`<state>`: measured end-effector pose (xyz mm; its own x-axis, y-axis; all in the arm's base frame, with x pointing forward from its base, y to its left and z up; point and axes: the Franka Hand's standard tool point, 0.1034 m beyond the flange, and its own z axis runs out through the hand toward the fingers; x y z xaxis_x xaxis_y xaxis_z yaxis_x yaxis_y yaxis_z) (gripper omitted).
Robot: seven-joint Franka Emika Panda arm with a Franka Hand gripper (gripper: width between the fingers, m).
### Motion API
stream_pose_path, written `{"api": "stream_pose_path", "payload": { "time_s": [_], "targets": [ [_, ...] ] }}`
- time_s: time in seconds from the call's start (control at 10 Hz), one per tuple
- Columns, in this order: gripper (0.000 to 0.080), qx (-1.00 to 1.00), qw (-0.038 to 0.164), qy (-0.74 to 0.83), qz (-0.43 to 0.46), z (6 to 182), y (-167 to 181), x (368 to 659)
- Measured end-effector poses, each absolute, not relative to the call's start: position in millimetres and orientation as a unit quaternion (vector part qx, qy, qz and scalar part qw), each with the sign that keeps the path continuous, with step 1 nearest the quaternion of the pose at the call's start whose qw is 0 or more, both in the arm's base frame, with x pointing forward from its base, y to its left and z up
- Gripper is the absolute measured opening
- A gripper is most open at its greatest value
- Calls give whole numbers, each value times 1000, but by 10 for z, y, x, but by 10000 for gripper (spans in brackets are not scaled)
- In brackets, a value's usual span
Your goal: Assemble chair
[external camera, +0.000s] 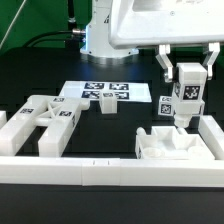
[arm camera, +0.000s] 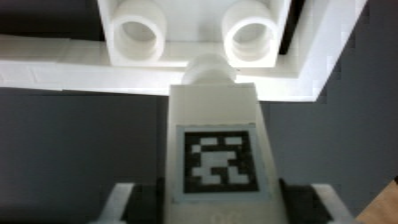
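Wrist view shows my hand (arm camera: 217, 205) clenched on a leg bar (arm camera: 217, 120), held upright so its tip can plug into the seat block (arm camera: 196, 18) right below; the X-braced frame (external camera: 45, 115) lies well apart.

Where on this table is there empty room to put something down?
Bare tabletop lies between the X-braced frame and the seat block. Crowded around that block, where the tool holds a leg bar.

Black table (external camera: 105, 135) carries the marker board (external camera: 105, 92) at rear centre. X-braced frame (external camera: 45, 118) lies at the exterior view's left, slotted seat block (external camera: 165, 143) at its right.
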<state>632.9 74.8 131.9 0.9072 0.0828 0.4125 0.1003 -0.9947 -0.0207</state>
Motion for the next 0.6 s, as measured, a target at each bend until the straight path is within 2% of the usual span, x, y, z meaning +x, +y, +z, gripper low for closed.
{"api": "stream_pose_path", "payload": {
  "time_s": [0.6],
  "targets": [
    [285, -976, 21, -76, -204, 1015, 988, 6310]
  ]
}}
